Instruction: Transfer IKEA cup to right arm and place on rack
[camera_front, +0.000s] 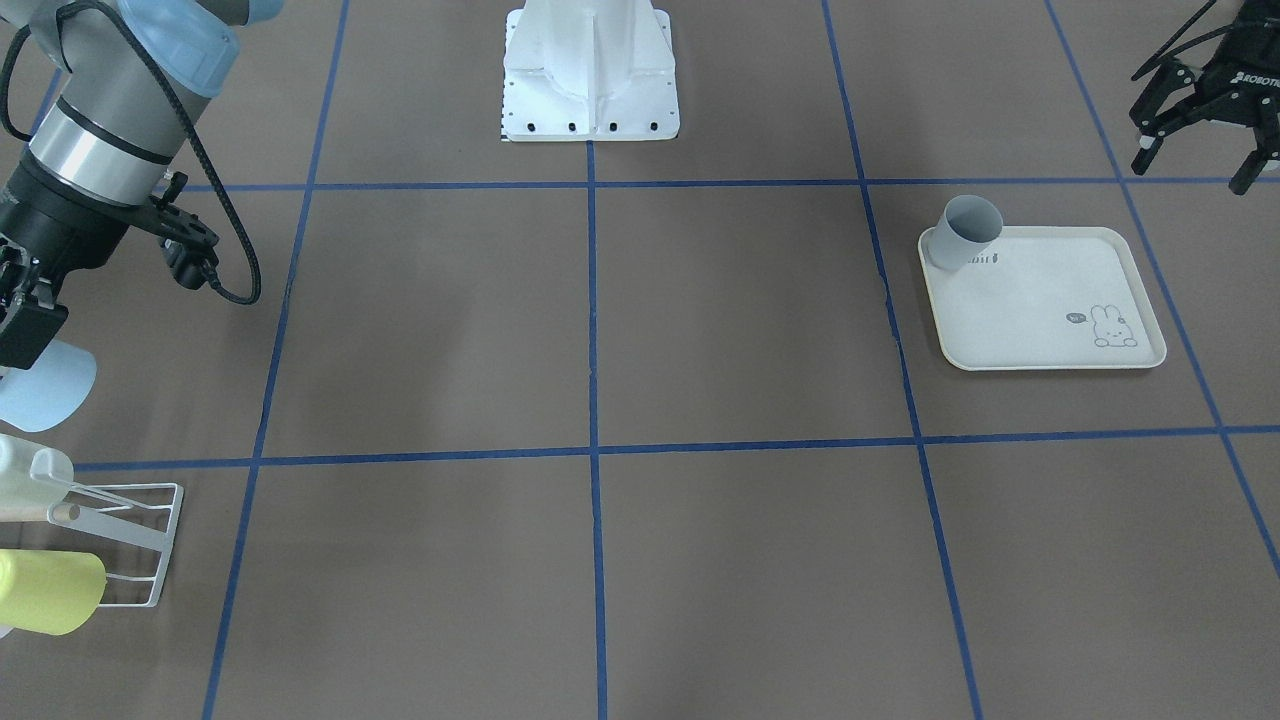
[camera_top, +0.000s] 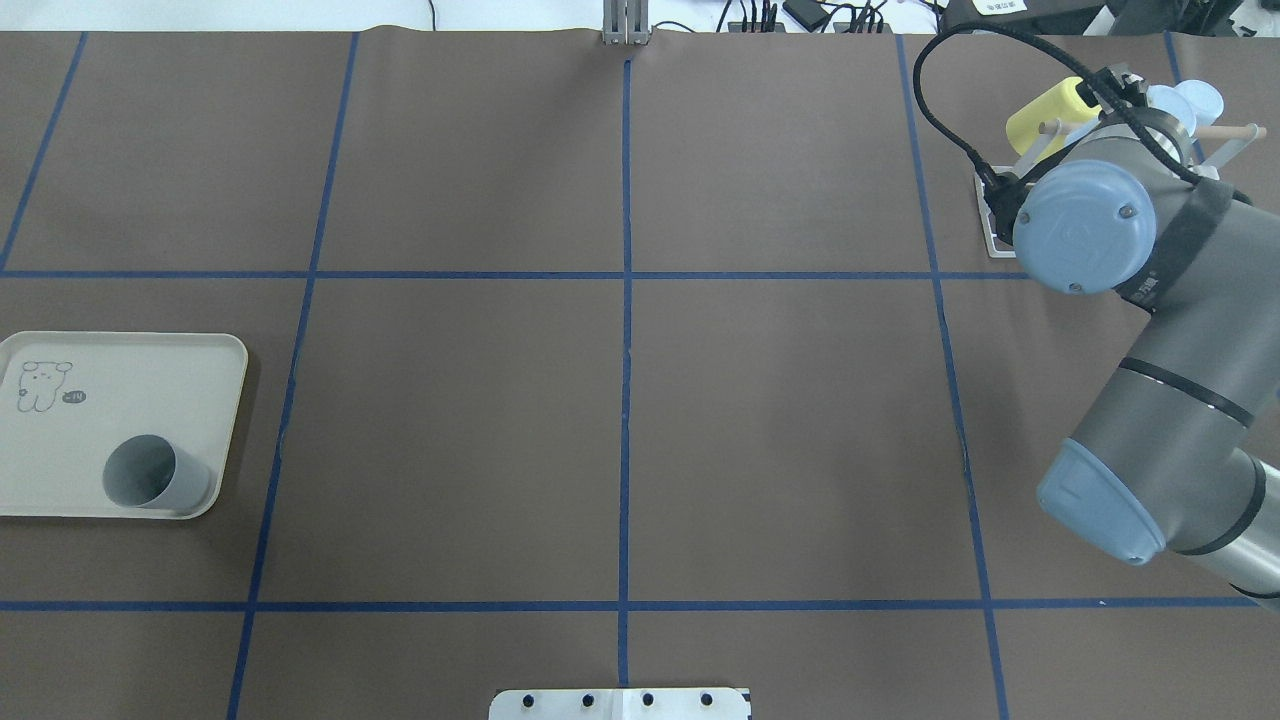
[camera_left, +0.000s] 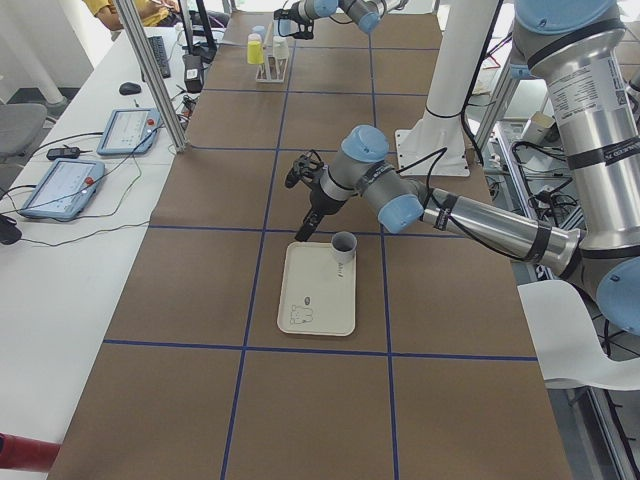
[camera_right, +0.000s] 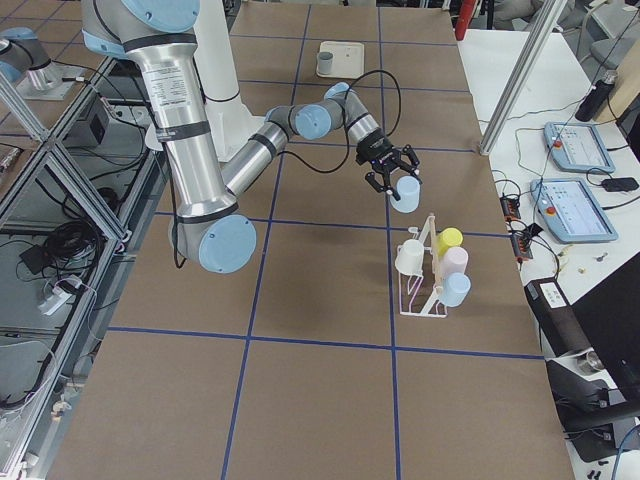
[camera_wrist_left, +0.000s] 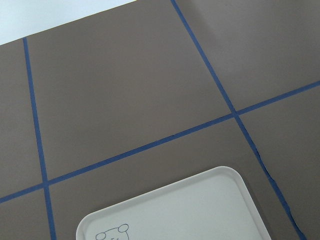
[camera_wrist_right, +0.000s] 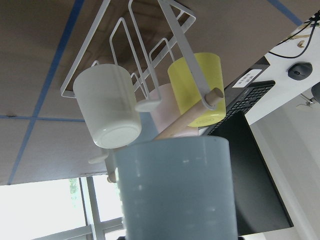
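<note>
My right gripper (camera_front: 28, 340) is shut on a pale blue IKEA cup (camera_front: 45, 395), which hangs in the air just above and beside the rack (camera_front: 135, 540). The right wrist view shows this cup (camera_wrist_right: 175, 192) large in the foreground, with the white wire rack (camera_wrist_right: 142, 45) and its wooden dowel (camera_wrist_right: 192, 116) close behind. The rack holds a white cup (camera_wrist_right: 107, 112), a yellow cup (camera_wrist_right: 196, 82) and a pink cup (camera_wrist_right: 159, 102). My left gripper (camera_front: 1200, 155) hangs open and empty above the table beside the tray. In the overhead view the right arm (camera_top: 1075, 225) partly hides its own gripper.
A grey cup (camera_front: 968, 232) stands upright in a corner of the cream rabbit-print tray (camera_front: 1060, 320) on the robot's left side. The white robot base (camera_front: 590, 70) stands at the table's edge. Blue tape lines cross the brown table. Tablets and cables lie on the side bench (camera_right: 575, 180).
</note>
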